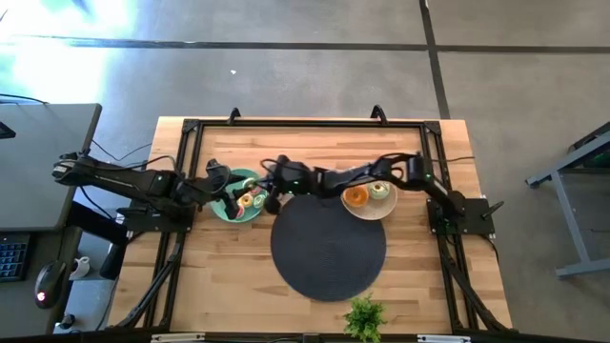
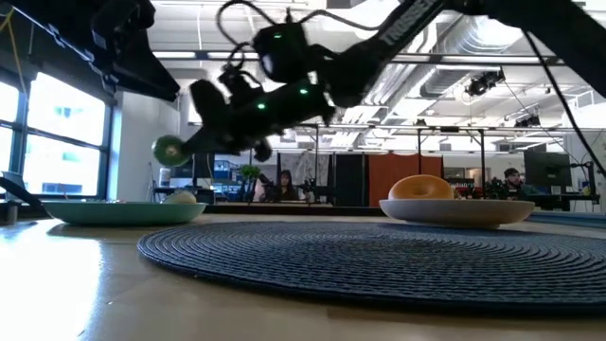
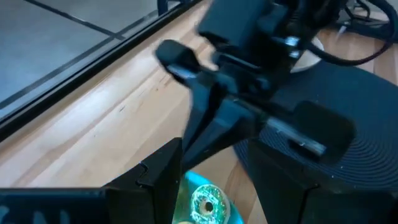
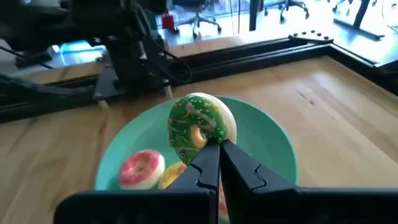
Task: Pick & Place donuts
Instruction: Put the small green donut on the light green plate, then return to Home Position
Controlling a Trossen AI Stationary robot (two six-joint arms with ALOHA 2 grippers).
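**Green donut lifted from the teal plate; most of the transfer still outstanding**

The right gripper (image 4: 219, 155) is seen with its fingers pressed onto the lower edge of a green-frosted donut (image 4: 200, 127), which is held upright and clear of the surface. In the low view the same donut (image 2: 170, 150) hangs in the air above the teal plate (image 2: 123, 214), so it is judged to have been picked up but not yet delivered.

Directly beneath and just behind the held donut, the teal plate (image 4: 273, 140) is still occupied: a pink-and-white donut (image 4: 142, 168) and a yellow one (image 4: 175, 176) lie near the gripper's fingers. How many more remain there cannot be told exactly.

Close beside the right gripper, on the far side of the teal plate, the left gripper (image 3: 211, 186) is stationed; its fingers are spread, nothing is held between them, and a green donut can be seen through the gap.

Farther out from the right gripper, back along its own arm, a white plate (image 1: 370, 203) is found beyond the edge of the round dark mat (image 1: 329, 245). An orange donut (image 1: 355, 196) and a pale one (image 1: 379, 191) are already set on it.

The task is therefore judged to be under way: two donuts appear placed, one is in transit, and several are left on the teal plate to be carried across.
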